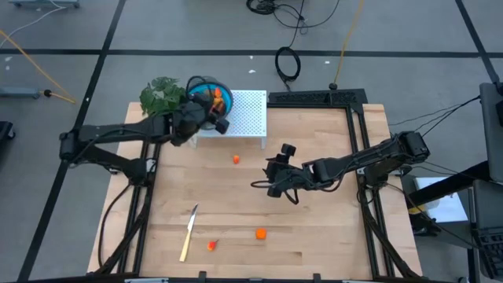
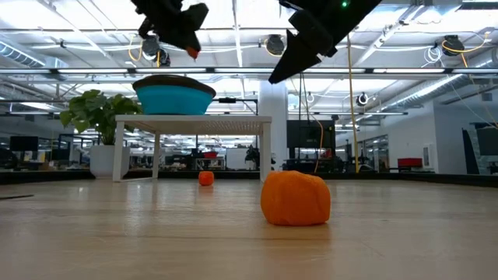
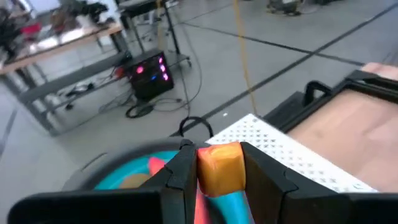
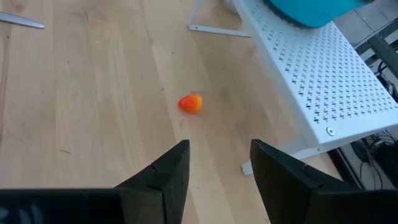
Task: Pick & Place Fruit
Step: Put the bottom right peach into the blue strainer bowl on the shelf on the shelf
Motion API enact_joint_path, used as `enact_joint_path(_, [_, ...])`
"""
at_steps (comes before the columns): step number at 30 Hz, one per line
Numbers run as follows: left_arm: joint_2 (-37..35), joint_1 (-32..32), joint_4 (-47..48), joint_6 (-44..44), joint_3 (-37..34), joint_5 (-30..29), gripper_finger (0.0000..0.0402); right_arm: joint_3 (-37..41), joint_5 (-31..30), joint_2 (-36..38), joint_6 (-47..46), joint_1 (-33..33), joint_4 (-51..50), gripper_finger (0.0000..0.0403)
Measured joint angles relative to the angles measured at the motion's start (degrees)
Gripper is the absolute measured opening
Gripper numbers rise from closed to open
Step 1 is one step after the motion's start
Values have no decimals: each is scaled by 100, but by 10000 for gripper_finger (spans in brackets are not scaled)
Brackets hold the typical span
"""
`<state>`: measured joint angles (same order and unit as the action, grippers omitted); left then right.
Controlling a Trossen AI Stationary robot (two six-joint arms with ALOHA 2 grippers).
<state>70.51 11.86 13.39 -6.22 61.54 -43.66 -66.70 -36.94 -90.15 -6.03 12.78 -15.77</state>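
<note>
My left gripper (image 1: 214, 108) hangs over the blue bowl (image 1: 211, 93), shut on an orange fruit piece (image 3: 219, 168). The bowl (image 2: 175, 97) stands on a white perforated stand (image 1: 247, 114) at the table's far side, with several fruit pieces (image 3: 155, 165) inside. My right gripper (image 4: 217, 168) is open and empty above the table's middle (image 1: 271, 171). A small orange fruit (image 4: 191, 103) lies on the wood ahead of it. Two more orange pieces (image 1: 260, 233) (image 1: 211, 245) lie near the front edge. My left gripper pinches the orange piece by two opposite sides (image 3: 202, 171) between its two fingers. The fingers come from the table's left, slanting slightly down. The piece is lifted clear, above the bowl's opening (image 3: 124, 177).
A pale-handled knife (image 1: 189, 232) lies near the table's front left. A green leafy plant (image 1: 163, 94) stands left of the bowl. A black frame (image 1: 357, 141) runs along the table's right and far edges. Bare wood lies between the stand and the front pieces.
</note>
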Motion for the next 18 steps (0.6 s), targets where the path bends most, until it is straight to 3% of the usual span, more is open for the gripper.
enact_joint_path(11, [8,536,1523,-1458,4,376,102,0,124,0,-42,-2,0,160])
enact_joint_path(18, [3,571,1821,-1854,4,903,102,0,126,0,-39,-2,0,160])
